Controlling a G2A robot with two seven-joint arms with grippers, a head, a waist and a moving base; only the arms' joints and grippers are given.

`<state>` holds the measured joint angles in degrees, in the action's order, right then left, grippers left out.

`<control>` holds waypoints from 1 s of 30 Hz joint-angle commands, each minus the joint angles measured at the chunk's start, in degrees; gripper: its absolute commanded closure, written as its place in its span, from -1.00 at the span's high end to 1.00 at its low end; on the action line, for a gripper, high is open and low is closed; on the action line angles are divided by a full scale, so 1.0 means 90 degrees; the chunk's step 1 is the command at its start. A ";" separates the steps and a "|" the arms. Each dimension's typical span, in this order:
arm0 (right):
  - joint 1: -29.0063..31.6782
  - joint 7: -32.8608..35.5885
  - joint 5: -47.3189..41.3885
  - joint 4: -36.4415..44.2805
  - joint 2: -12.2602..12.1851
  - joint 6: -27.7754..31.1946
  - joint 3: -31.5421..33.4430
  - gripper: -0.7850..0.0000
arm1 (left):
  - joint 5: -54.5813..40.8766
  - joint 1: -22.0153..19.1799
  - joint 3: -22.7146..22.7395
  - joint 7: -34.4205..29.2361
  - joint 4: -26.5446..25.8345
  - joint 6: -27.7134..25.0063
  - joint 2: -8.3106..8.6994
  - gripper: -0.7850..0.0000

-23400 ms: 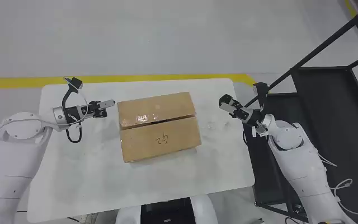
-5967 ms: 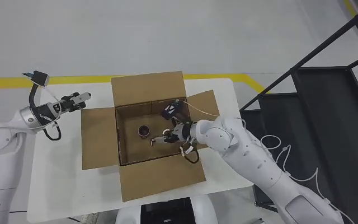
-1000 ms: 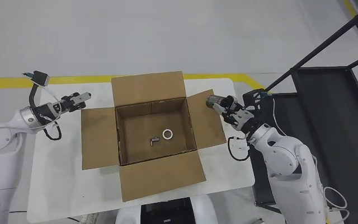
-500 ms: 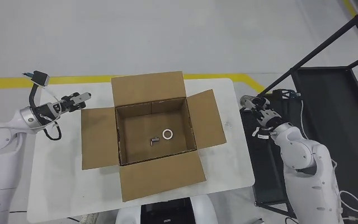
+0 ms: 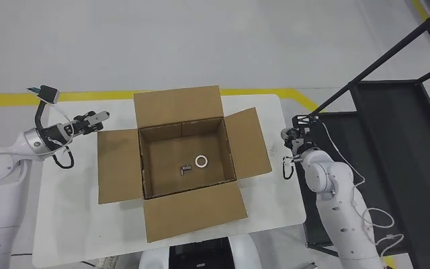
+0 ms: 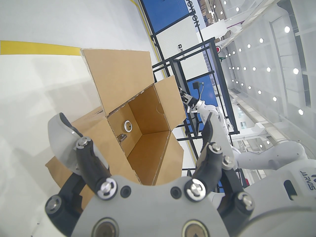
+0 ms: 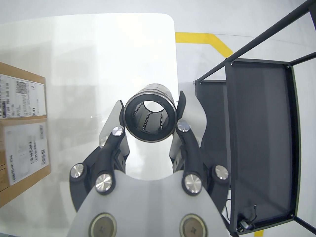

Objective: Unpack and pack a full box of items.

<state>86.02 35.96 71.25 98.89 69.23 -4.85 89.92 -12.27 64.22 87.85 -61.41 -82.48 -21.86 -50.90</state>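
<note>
One ring [image 5: 201, 160] in box [image 5: 180, 106], right gripper [image 7: 151, 102] clamping bearing [image 7: 157, 90] over table [image 7: 111, 50] edge

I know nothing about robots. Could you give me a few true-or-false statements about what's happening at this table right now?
1. The box is closed. False: all four flaps are folded out.
2. A white ring lies inside the box. True.
3. The right gripper holds a dark hollow cylinder. True.
4. The left gripper is clamped on a small metal part. False: it is open and empty; that part lies in the box beside the ring.
</note>
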 commanded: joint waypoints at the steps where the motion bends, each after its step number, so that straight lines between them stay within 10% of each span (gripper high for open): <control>1: -0.0337 -0.0114 0.0291 -0.0437 0.0041 -0.0236 -0.0361 -1.00 | 0.0000 0.0000 0.0000 0.0000 0.0000 0.0000 0.0000 1.00; 30: -0.2571 -0.0260 -0.0171 -0.3639 0.0501 -0.1513 -0.1519 -1.00 | 0.0000 0.0000 0.0000 0.0000 0.0000 0.0000 0.0000 1.00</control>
<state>63.19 33.55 70.27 66.66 73.66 -18.47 76.20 -12.27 64.22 87.85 -61.41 -82.48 -21.86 -50.90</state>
